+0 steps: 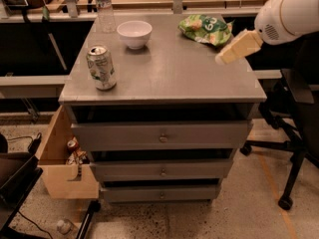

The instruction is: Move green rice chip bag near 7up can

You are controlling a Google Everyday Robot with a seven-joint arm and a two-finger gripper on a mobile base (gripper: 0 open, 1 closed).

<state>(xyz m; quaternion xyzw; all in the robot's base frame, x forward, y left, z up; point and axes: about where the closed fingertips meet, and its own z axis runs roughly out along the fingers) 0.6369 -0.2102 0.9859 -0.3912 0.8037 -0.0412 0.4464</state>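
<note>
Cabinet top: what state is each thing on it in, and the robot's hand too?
green rice chip bag: lying crumpled, back right, not held.
7up can: upright, front left.
bowl: upright, looks empty.
water bottle: upright, back left.
gripper: hovers beside the bag, holding nothing.
drawers: shut.

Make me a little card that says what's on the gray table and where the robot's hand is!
Table: gray cabinet top, drawers below
Back right: green rice chip bag, lying flat
Front left: 7up can, upright
Back middle: white bowl
Back left: clear water bottle, upright
Robot hand: gripper over the table's right side, close beside the bag
Task done: no, bag and can sit at opposite corners
</note>
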